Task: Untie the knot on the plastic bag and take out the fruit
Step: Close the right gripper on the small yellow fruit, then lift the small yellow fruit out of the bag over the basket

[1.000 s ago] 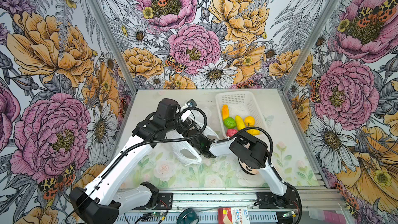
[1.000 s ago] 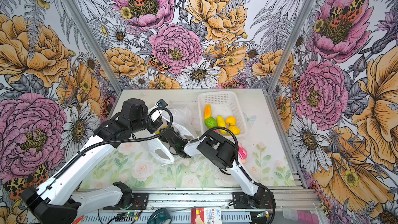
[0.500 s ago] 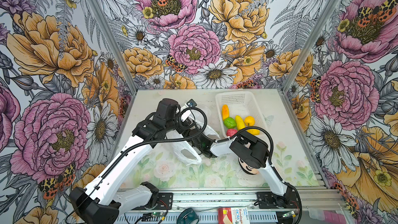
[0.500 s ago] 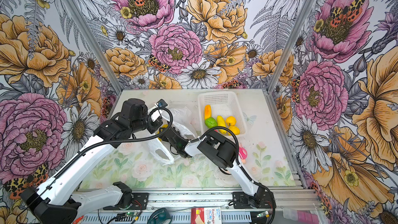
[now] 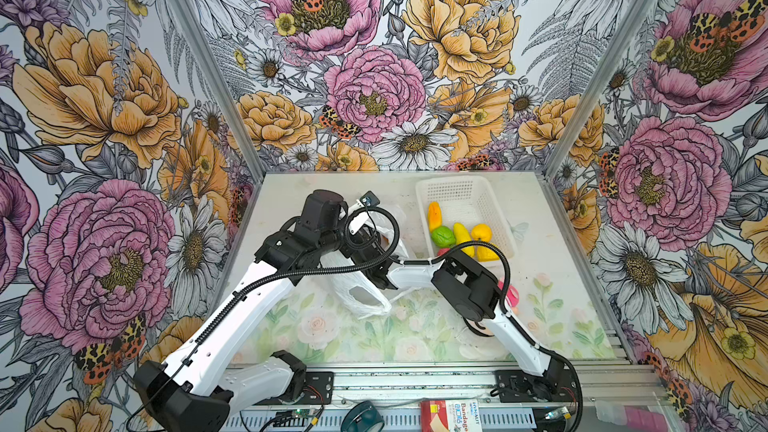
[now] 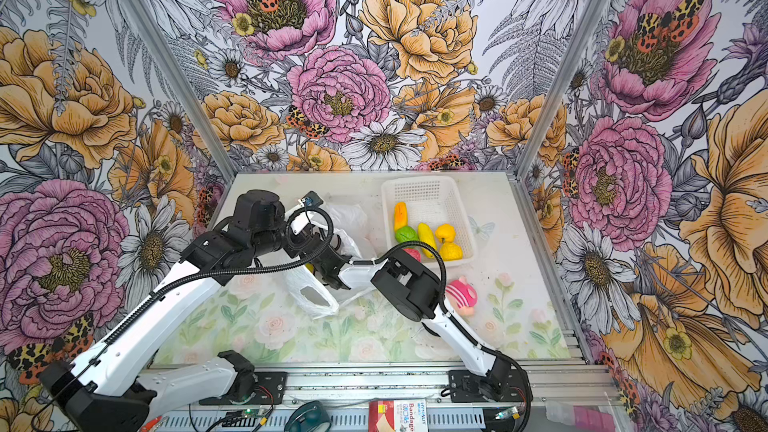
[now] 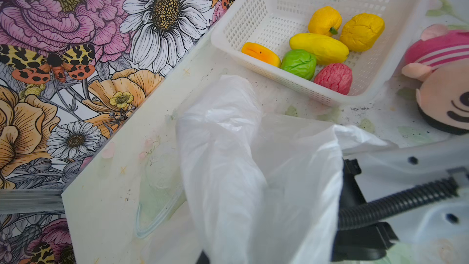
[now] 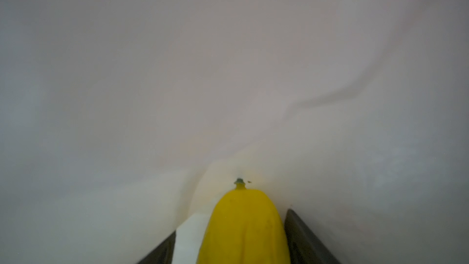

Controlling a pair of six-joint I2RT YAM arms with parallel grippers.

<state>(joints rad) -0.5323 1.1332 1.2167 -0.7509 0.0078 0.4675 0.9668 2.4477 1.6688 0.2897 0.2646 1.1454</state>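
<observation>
The plastic bag hangs crumpled at mid table, its film draped over my left gripper, which is shut on its upper edge. One handle loop lies open on the mat. My right gripper reaches inside the bag, and its dark fingers are open around a yellow fruit with a small green stem tip. White film fills the rest of that view. Several fruits lie in the white basket: orange, green, yellow and pink-red. The knot is out of view.
A plush doll in a pink striped shirt lies right of the right arm's elbow, near the basket's front corner. The floral walls close in the back and both sides. The two forearms cross close together over the bag.
</observation>
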